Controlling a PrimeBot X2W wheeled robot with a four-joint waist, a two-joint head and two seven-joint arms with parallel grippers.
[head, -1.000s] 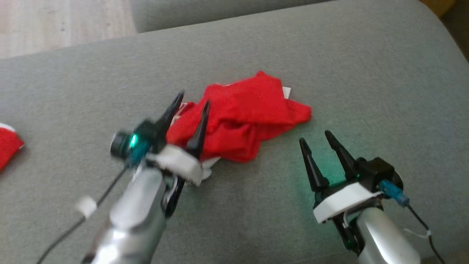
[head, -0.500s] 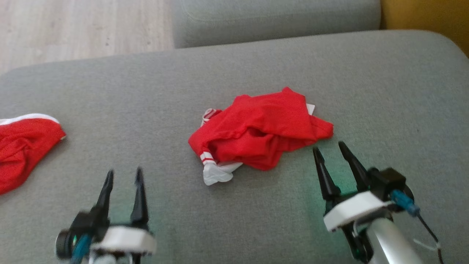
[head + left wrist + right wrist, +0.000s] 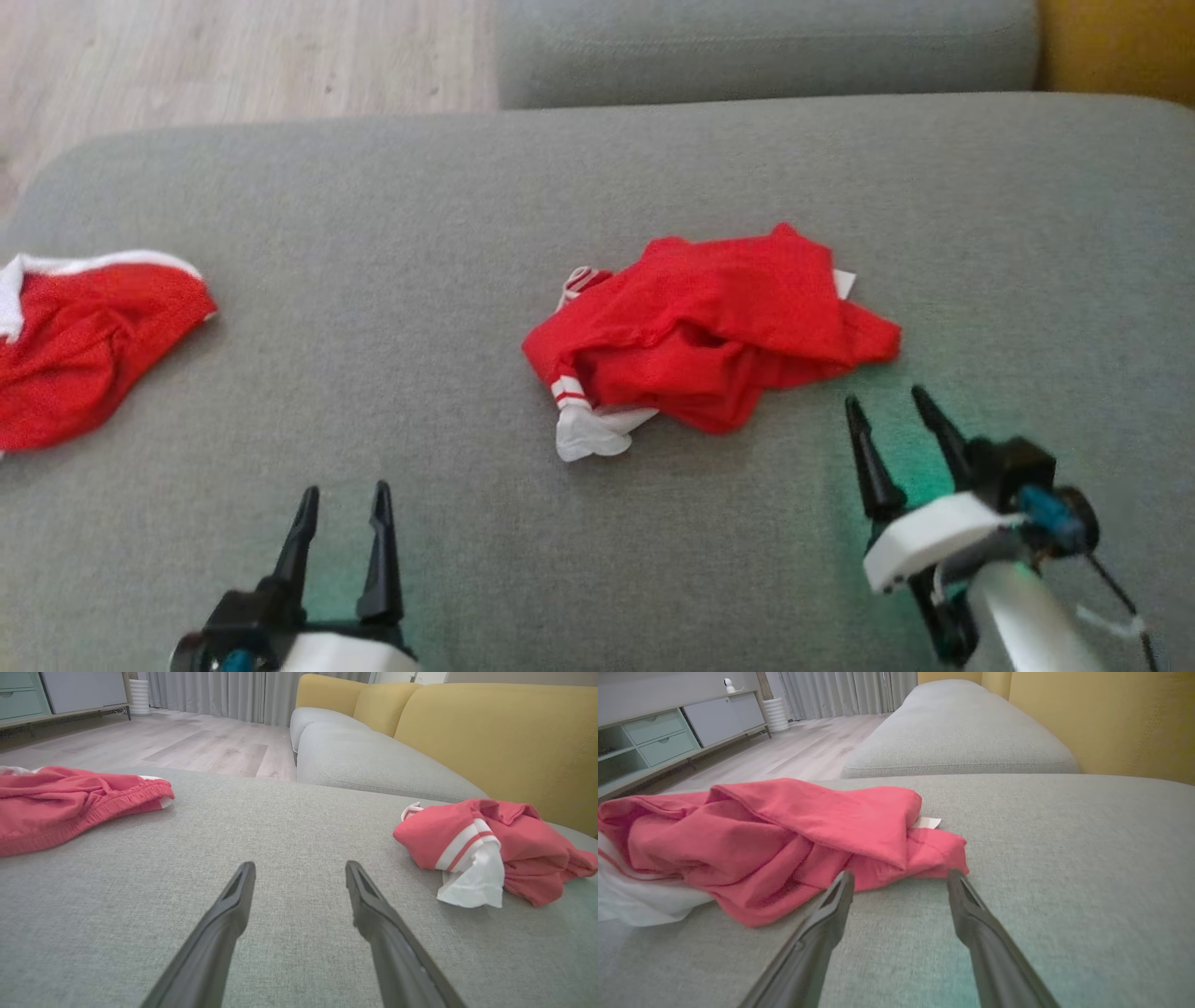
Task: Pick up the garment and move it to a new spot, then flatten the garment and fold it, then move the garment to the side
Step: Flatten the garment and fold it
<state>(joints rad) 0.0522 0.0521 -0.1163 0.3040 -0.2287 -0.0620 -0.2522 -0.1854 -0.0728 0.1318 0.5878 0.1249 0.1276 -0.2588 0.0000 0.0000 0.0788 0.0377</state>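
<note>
In the head view the left tool (image 3: 344,488) sits at 7 o'clock, low over the grey cushion (image 3: 448,224). Its two dark fingers are spread and hold nothing. The right tool (image 3: 885,397) is at 5 o'clock, also spread and empty, with a green glow on the fabric beside it.

The garment (image 3: 719,327) lies crumpled in a heap near the middle of the cushion. It is at 11 o'clock from the right tool and at 2 o'clock from the left one. In the right wrist view its nearest red fold lies just past the fingertips; whether they touch it I cannot tell. A white sleeve (image 3: 588,434) with red stripes at the cuff spills out of the heap's near-left corner. A small white label (image 3: 843,283) peeks out at the heap's far-right edge.

At 9 o'clock, well apart from the heap, red shorts (image 3: 84,345) with a white band lie at the cushion's left edge.

Beyond the cushion, at 12 o'clock, is another grey seat (image 3: 747,56). Pale wood floor (image 3: 233,56) shows at 11 o'clock and a yellow backrest (image 3: 1111,47) at 1 o'clock.
</note>
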